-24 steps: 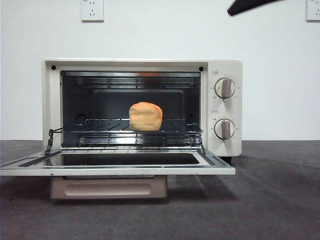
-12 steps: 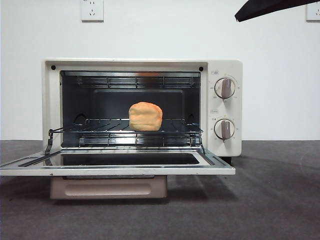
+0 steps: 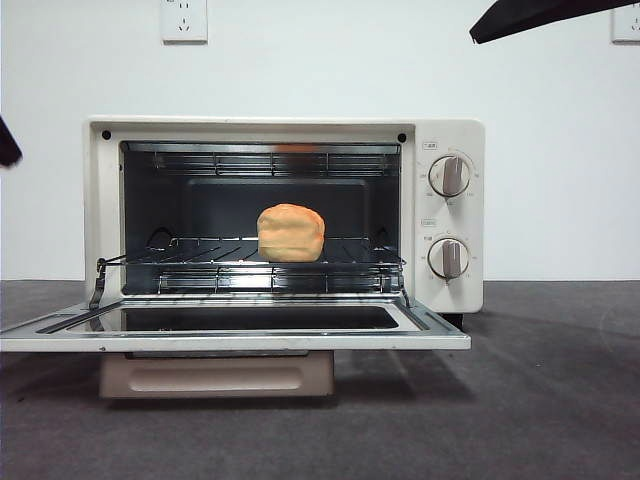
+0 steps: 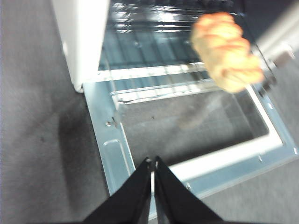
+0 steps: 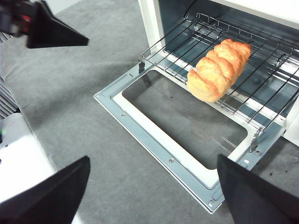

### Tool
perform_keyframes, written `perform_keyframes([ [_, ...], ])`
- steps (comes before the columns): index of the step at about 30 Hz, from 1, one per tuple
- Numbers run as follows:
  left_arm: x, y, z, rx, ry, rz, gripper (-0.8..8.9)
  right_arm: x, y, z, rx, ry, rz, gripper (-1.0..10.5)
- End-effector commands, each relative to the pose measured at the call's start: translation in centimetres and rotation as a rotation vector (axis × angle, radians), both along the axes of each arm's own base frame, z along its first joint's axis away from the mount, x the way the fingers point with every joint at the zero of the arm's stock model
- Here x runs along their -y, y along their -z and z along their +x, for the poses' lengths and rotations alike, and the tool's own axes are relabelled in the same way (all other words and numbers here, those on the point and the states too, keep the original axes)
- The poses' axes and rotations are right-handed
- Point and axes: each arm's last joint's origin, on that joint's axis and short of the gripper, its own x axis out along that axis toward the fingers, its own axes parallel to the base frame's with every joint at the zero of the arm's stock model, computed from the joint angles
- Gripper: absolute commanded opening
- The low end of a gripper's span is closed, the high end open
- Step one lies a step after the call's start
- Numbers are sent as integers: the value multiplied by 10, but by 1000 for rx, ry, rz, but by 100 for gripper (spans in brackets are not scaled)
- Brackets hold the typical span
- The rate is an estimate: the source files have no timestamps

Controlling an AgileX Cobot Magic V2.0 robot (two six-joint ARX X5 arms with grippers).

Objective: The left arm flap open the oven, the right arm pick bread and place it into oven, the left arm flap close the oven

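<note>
Toshiba-style toaster oven (image 3: 285, 215) sitting on the dark grey table (image 3: 540, 400), cream body, door (image 3: 235, 325) flopped all the way down flat. Two round knobs (image 3: 450, 175) stacked on the panel beside the cavity. Bread (image 3: 291, 233) already on the wire rack (image 3: 270, 262) inside, roughly mid-rack, golden and twisty, lying lengthwise front to back in the right wrist view (image 5: 218, 70).

Left gripper (image 4: 153, 164) hanging well above the table, off to the left side of the lowered door, not touching anything as far as can be told. Jaws pressed together, barely a sliver of light between the tips, pinching nothing. Bread well ahead of it and off to one side, blurry in that view (image 4: 227, 51). In the front view probably just the black sliver at the left edge (image 3: 7, 143), level with the top of the oven.

Right gripper (image 5: 154, 186) up high and back from the oven, jaws spread wide, nothing between them. Open door below and ahead of it, rack and bread further ahead still. Other arm's black tip visible far off to its side (image 5: 51, 30). Shows in the front view as a dark wedge at the top right corner (image 3: 540, 15). White wall sockets (image 3: 184, 18) behind.
</note>
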Motion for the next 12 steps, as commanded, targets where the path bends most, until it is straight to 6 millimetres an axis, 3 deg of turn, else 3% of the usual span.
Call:
perform_keyframes([
  [1, -5, 9, 13, -36, -20, -45, 13, -2, -3, -1, 8, -13, 5, 427],
  [12, -29, 57, 55, -219, -80, -57, 14, -1, -2, -1, 2, -16, -8, 427],
])
